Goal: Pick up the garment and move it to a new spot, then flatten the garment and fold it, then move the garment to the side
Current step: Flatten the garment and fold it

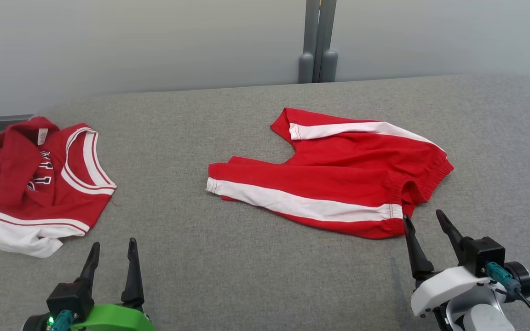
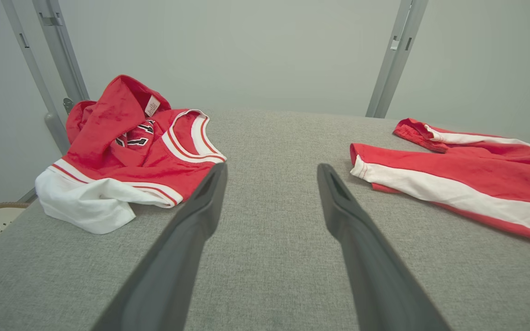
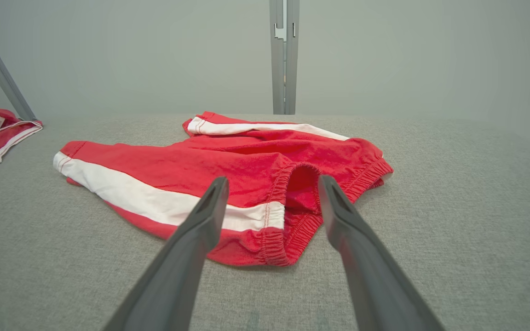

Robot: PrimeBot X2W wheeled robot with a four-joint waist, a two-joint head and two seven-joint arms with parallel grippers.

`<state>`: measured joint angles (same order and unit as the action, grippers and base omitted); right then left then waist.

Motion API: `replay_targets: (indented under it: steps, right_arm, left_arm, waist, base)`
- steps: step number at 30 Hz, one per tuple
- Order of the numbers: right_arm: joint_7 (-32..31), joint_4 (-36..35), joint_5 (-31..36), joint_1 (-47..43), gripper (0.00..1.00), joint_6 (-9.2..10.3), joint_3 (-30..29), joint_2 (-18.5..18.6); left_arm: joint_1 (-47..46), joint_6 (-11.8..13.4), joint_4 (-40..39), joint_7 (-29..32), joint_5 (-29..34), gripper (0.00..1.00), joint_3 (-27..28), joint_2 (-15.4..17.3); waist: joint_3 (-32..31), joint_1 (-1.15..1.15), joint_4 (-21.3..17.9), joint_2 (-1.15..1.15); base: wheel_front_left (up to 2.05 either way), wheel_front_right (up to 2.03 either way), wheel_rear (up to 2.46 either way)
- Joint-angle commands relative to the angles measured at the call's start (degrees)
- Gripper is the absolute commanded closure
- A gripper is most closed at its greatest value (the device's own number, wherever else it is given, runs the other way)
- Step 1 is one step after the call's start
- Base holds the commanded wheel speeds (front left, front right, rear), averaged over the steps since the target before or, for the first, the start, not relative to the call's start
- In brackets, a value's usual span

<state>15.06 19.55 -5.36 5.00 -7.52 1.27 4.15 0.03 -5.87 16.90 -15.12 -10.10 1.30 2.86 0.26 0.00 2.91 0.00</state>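
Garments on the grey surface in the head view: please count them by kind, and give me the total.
shorts, red with white side stripes: 1
sleeveless jersey, red with white trim, crumpled: 1
Total: 2 garments

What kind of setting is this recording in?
Likely a lab or test cell for garment folding: a grey fabric-covered table, pale walls with metal posts, red shorts and a red jersey.
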Motion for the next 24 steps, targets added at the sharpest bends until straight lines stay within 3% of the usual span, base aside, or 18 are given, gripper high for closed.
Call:
replay_targets:
  steps: [1, 11, 22, 24]
  right_arm:
    - [0.17, 0.09, 0.33, -0.33, 0.0, 0.06, -0.26, -0.03]
    - [0.17, 1.13, -0.72, 0.98, 0.0, 0.06, -0.72, -0.23]
    - [0.17, 2.1, -1.83, 7.63, 0.0, 0.06, 1.92, 0.62]
    - [0.17, 3.49, -3.35, 10.02, 0.0, 0.06, 4.37, 0.45]
  left_arm:
    - [0.56, 0.21, -0.23, -0.05, 0.22, 0.0, -0.09, 0.09]
    - [-0.61, -0.56, 0.6, -0.05, -0.42, 0.0, -2.98, 0.1]
    - [-11.56, -1.55, 5.29, -0.05, -2.66, 0.0, -8.06, 0.11]
    - [-16.47, -1.61, 7.87, -0.05, -5.66, 0.0, -11.27, 0.52]
  waist:
    - [0.03, 0.0, -0.01, 0.0]
    - [1.49, 0.0, -0.74, 0.0]
    - [12.13, 0.0, -3.13, 0.0]
    - [15.66, 0.0, -4.1, 0.0]
  base:
    - [0.0, 0.0, 0.0]
    - [0.0, 0.0, 0.0]
    - [0.0, 0.0, 0.0]
    - [0.0, 0.0, 0.0]
